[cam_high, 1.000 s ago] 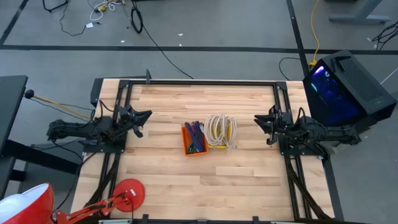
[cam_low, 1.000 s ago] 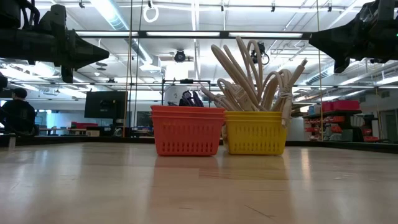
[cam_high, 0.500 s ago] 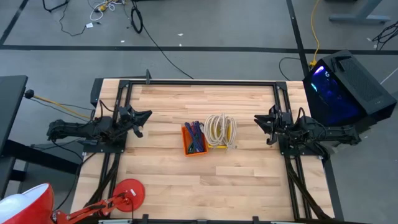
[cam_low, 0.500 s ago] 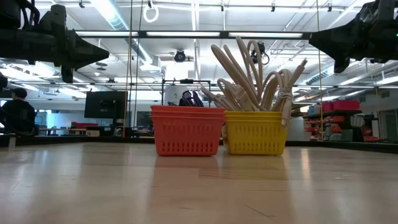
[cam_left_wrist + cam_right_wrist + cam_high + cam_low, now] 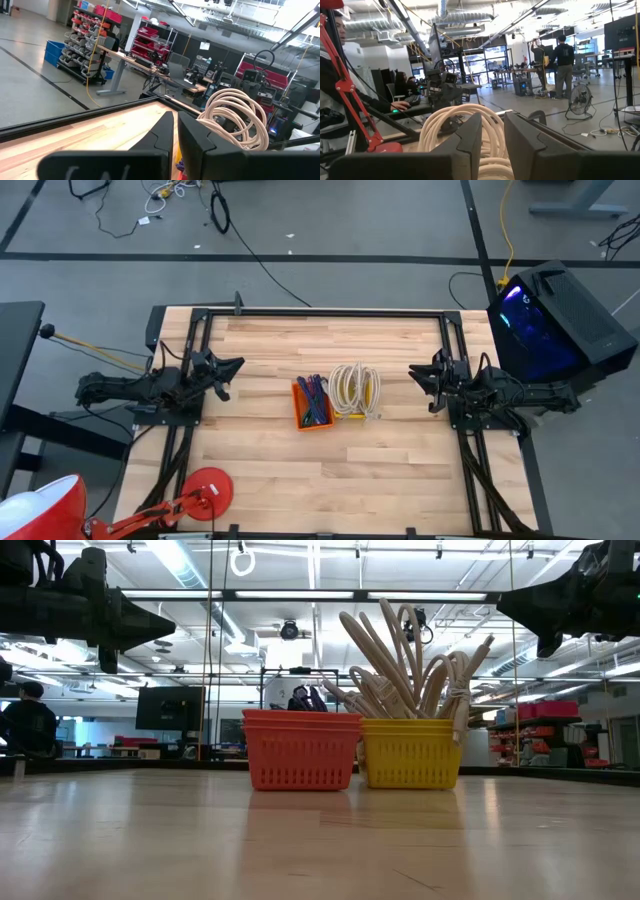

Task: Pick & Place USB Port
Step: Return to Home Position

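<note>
An orange basket [image 5: 303, 412] [image 5: 300, 750] stands on its base at the table's middle and holds blue and purple cables [image 5: 314, 396]. Right beside it, a yellow basket [image 5: 374, 391] [image 5: 410, 752] holds coiled cream cables [image 5: 350, 388] [image 5: 400, 660] that stick up above its rim. The coils also show in the left wrist view [image 5: 232, 117] and the right wrist view [image 5: 455, 125]. My left gripper [image 5: 238, 364] [image 5: 175, 125] hovers above the table's left side, level, shut and empty. My right gripper [image 5: 413, 372] [image 5: 493, 125] hovers above the right side, open by a narrow gap, empty.
A red desk lamp [image 5: 205, 490] stands at the table's near left corner. A black frame [image 5: 320, 313] runs along the far edge and both sides. A computer case [image 5: 548, 320] with blue light stands off the right. A person [image 5: 332, 65] sits beyond the table's left side.
</note>
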